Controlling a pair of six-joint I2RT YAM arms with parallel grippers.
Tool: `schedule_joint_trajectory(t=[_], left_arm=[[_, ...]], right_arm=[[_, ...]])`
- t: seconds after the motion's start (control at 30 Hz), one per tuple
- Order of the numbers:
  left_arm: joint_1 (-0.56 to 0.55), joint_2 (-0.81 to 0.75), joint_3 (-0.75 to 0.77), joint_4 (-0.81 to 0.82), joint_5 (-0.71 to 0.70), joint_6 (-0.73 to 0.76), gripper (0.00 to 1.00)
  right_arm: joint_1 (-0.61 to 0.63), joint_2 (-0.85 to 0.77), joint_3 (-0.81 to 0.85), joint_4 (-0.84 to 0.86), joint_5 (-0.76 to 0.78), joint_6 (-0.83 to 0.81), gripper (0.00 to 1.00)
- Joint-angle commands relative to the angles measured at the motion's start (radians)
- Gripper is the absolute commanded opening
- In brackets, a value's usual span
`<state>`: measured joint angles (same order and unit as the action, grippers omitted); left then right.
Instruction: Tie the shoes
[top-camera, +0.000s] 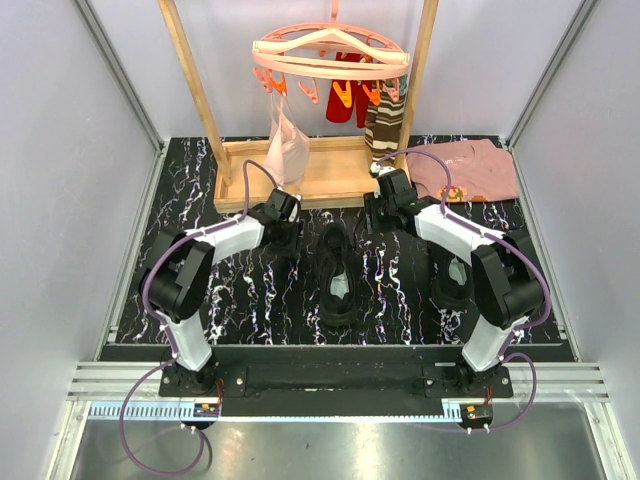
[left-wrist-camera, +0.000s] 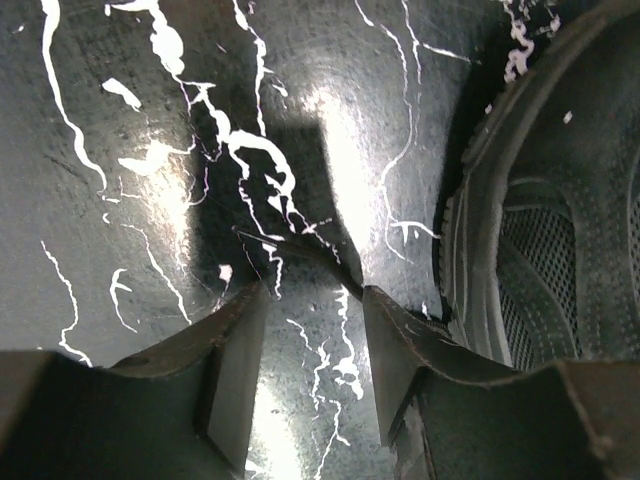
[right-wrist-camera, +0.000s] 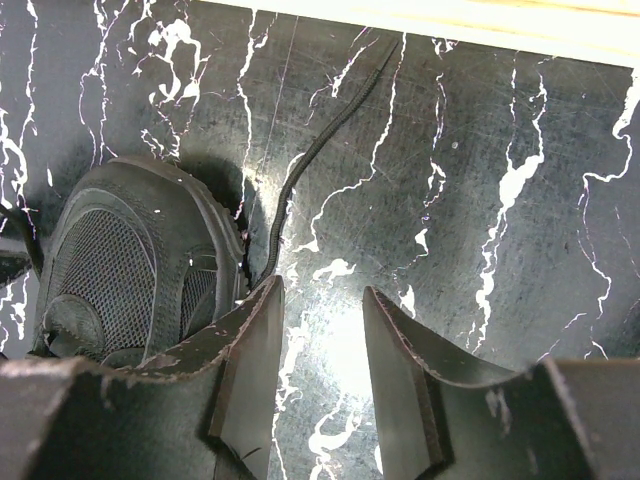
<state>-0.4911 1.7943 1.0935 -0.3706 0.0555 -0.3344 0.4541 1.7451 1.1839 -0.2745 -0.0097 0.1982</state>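
Left claw (left-wrist-camera: 312, 295) parted, right claw (right-wrist-camera: 322, 290) parted beside loose lace (right-wrist-camera: 290, 190), shoe (right-wrist-camera: 120, 260) cut off by frame edge

**Item count: table and rack**

Shoes: 2, both black; centre shoe (top-camera: 338, 272) and right-hand shoe (top-camera: 447, 292).
Loose lace ends seen: 2; left lace (left-wrist-camera: 300, 256) and right lace (right-wrist-camera: 320, 150).
Arms: 2; left arm (top-camera: 215, 245) and right arm (top-camera: 455, 230).
Grippers: 2; left gripper (left-wrist-camera: 313, 300) and right gripper (right-wrist-camera: 322, 295), two fingers each.
Wooden rack (top-camera: 330, 172): 1.
Round peg hanger (top-camera: 330, 50): 1. Pegs too crowded to count.
Hung items: 3; pale pink cloth, red cloth (top-camera: 347, 85), striped sock (top-camera: 383, 120).
Folded pink shirt (top-camera: 465, 170): 1.
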Motion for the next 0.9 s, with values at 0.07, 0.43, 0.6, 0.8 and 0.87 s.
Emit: schedule_joint_trajectory(t=[0.07, 0.43, 0.6, 0.8, 0.87], left_arm=[[-0.004, 0.053, 0.051, 0.032, -0.026, -0.052, 0.33], [0.046, 0.053, 0.094, -0.021, -0.033, 0.221, 0.0], [0.051, -0.004, 0.106, -0.016, 0.092, 0.373, 0.06], [0.051, -0.019, 0.128, -0.041, 0.092, 0.279, 0.39], [0.052, -0.023, 0.124, -0.044, 0.064, 0.217, 0.45]], right_arm=[[-0.003, -0.047, -0.007, 0.031, -0.01, 0.003, 0.46], [-0.006, -0.059, -0.021, 0.041, -0.035, 0.004, 0.46], [-0.006, -0.05, -0.017, 0.047, -0.047, 0.01, 0.46], [-0.006, -0.045, -0.012, 0.049, -0.055, 0.014, 0.46], [-0.006, -0.045, -0.01, 0.05, -0.053, 0.014, 0.47]])
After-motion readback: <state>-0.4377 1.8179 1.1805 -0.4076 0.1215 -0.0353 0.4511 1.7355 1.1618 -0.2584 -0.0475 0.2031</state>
